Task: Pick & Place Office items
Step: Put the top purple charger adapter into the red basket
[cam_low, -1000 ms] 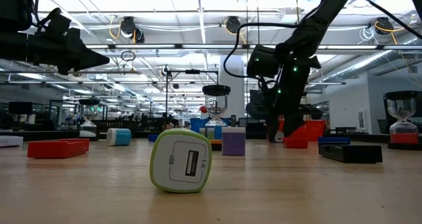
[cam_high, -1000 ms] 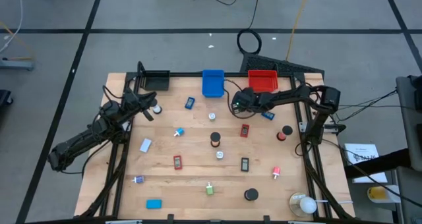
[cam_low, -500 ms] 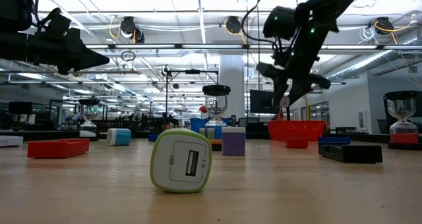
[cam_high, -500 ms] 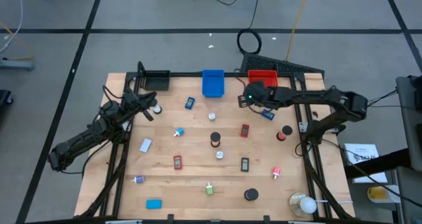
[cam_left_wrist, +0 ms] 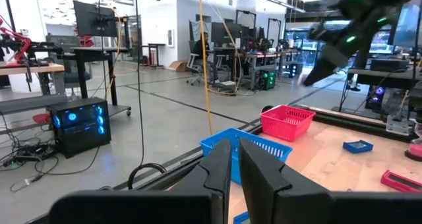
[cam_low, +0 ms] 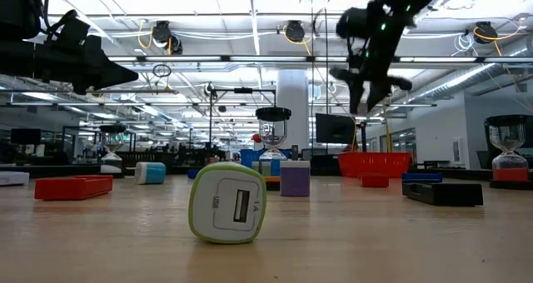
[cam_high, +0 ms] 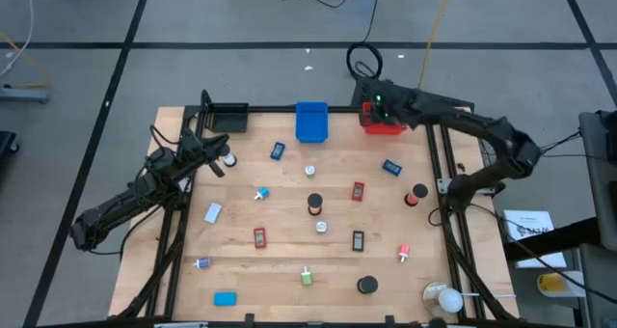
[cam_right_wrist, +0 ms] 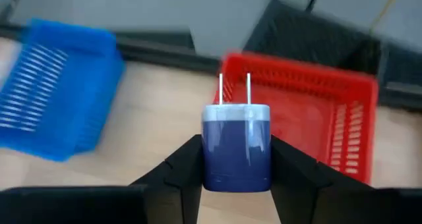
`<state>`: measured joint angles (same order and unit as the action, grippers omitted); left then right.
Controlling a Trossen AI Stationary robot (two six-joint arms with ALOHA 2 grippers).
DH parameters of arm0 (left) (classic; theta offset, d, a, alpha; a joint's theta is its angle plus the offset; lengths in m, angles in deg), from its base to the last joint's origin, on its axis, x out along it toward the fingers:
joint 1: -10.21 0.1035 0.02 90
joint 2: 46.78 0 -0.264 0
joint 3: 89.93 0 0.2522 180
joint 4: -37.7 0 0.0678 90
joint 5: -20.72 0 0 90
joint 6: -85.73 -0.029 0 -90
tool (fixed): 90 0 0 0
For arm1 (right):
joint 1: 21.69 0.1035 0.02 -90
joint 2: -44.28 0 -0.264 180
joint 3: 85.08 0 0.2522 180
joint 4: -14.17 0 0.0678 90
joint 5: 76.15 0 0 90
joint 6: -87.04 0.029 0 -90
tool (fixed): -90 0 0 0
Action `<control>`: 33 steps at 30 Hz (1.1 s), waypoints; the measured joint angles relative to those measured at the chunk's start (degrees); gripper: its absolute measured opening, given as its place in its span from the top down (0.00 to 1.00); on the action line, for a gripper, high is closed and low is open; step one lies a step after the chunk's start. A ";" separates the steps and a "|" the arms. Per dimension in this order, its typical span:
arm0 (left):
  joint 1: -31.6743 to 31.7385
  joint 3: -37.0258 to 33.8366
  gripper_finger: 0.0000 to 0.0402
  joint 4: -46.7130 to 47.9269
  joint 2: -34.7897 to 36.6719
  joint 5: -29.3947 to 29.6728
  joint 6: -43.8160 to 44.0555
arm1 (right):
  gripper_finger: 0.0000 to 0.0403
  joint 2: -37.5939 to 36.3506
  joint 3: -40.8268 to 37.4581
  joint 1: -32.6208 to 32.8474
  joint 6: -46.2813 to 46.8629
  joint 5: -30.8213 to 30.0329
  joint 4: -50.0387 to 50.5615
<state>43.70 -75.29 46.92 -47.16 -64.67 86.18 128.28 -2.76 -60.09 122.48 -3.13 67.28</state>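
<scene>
Right gripper (cam_right_wrist: 235, 159): we are squeezing a blue plug (cam_right_wrist: 235, 145) above the red bin (cam_right_wrist: 316, 118).
Left gripper (cam_left_wrist: 235, 168): we are keeping it shut, empty.

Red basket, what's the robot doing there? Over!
Right gripper shut on blue plug charger, above red bin. Left gripper shut, waiting. Nothing blocking.

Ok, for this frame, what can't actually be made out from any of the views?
- Black bin contents: high view, too dark and small.
- Lower part of the blue charger: right wrist view, hidden between the fingers.
- Small item by the left gripper: too small to identify.
</scene>
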 joint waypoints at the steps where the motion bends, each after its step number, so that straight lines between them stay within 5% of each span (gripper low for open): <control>1: 0.00 0.00 0.91 0.00 0.00 -0.02 0.00 | 0.68 2.00 -0.03 -1.21 -0.84 1.67 0.07; 8: 0.00 0.00 0.91 0.02 -0.01 0.00 0.00 | 0.68 13.15 -0.16 -7.08 -2.56 4.30 -3.77; 22: 0.01 0.00 0.91 0.02 0.01 0.00 0.02 | 0.67 20.47 -0.11 -10.26 -3.86 9.73 -12.83; 33: 0.02 0.00 0.91 0.02 0.02 0.00 0.00 | 0.57 20.75 -0.11 -10.38 -4.68 9.65 -14.70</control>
<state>43.73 -75.29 46.94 -47.14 -64.67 86.18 149.03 -2.87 -70.47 117.80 6.53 52.58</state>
